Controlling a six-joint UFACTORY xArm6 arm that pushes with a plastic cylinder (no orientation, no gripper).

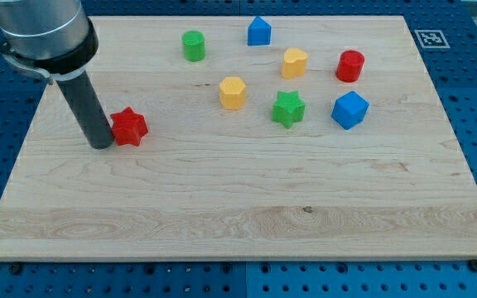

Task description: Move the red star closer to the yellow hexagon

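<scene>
The red star [128, 127] lies on the wooden board at the view's left. My tip [101, 144] rests on the board right against the star's left side, touching it or nearly so. The yellow hexagon [233, 93] sits to the star's right and slightly toward the view's top, well apart from it.
A green cylinder [193, 45], a blue house-shaped block [259, 31], a yellow heart-like block [294, 62], a red cylinder [349, 65], a green star [288, 108] and a blue cube-like block [350, 110] lie in the board's upper half. The board's edge [23, 141] is well away from my tip.
</scene>
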